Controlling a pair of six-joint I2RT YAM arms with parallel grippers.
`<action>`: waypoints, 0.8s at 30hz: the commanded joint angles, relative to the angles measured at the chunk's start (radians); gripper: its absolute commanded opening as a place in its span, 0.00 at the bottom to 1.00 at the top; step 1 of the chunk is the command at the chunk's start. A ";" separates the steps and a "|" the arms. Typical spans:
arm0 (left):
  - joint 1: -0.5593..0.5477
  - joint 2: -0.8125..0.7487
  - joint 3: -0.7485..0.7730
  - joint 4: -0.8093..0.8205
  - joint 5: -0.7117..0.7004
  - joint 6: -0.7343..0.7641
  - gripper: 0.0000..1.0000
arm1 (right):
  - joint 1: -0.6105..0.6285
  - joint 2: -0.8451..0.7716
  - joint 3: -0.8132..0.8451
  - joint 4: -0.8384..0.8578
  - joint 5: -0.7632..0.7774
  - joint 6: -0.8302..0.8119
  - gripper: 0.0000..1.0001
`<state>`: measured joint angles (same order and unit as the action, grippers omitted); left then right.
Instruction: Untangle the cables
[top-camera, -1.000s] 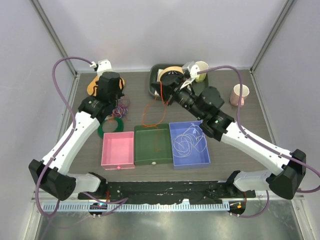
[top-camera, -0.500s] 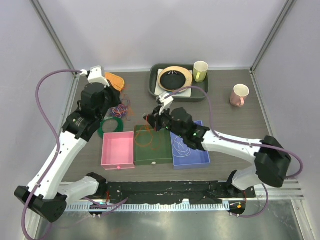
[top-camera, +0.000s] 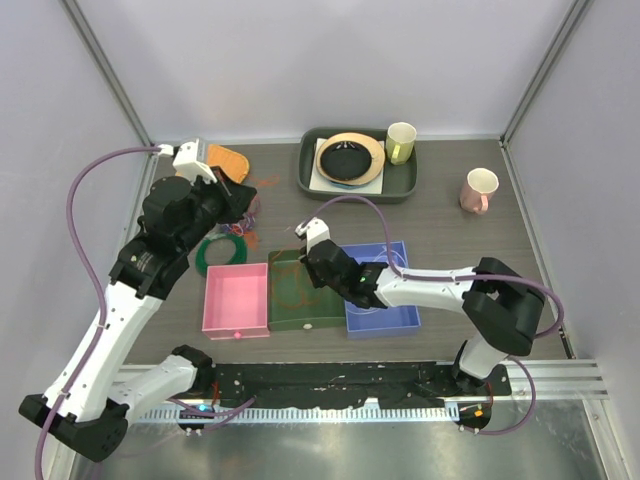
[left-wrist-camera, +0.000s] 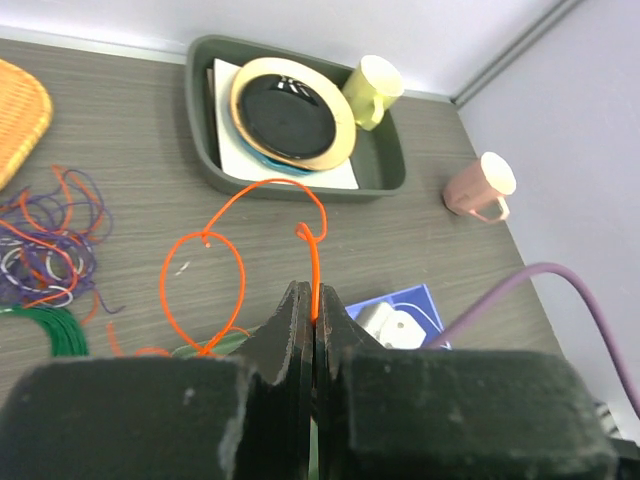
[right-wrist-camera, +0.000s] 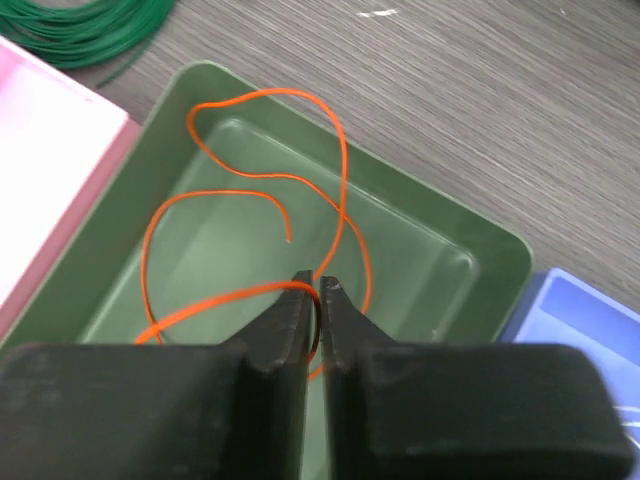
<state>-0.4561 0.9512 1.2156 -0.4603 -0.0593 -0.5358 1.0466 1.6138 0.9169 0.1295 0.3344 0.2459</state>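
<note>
The left gripper (left-wrist-camera: 314, 295) hung over bare tabletop. Open wood stretched ahead of its fingers as far as the dark tray (left-wrist-camera: 385, 170) with the plate, and the yellow cup (left-wrist-camera: 372, 88) and pink cup (left-wrist-camera: 478, 188) stood well beyond to the right. The right gripper (right-wrist-camera: 318, 288) hung inside the green tray (right-wrist-camera: 430, 280), whose walls closed in ahead and to the left. The pink tray (right-wrist-camera: 50, 140) lay just left of that wall and the blue tray (right-wrist-camera: 570, 300) just right.

The left fingers were closed flat on an orange cable (left-wrist-camera: 265, 183), which rose from their tips and curled ahead into two open loops in the air. Left of those fingers lay the tangle (left-wrist-camera: 50, 255) of purple, orange and white strands, touching the green coil (left-wrist-camera: 45, 325). A second orange cable (right-wrist-camera: 270, 93) curved in loose bends over the green tray's floor, ahead and to the left of the right fingers.

The right fingers stood almost together with that cable in the slit between them, and it could not be told whether they pinched it. The gripper bodies hid the lower cable runs, and the coil was cut off.
</note>
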 joint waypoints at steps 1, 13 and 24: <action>-0.001 -0.017 0.007 0.058 0.105 -0.021 0.00 | 0.016 -0.012 0.074 -0.099 0.152 0.001 0.22; -0.001 -0.002 -0.004 0.094 0.225 -0.042 0.00 | 0.018 -0.239 0.047 -0.225 0.129 0.026 0.64; -0.042 0.043 -0.053 0.158 0.369 -0.102 0.00 | 0.018 -0.526 -0.099 -0.258 0.389 0.144 0.88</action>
<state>-0.4713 0.9672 1.1931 -0.3744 0.2226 -0.6041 1.0584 1.1782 0.8616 -0.1307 0.5613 0.3141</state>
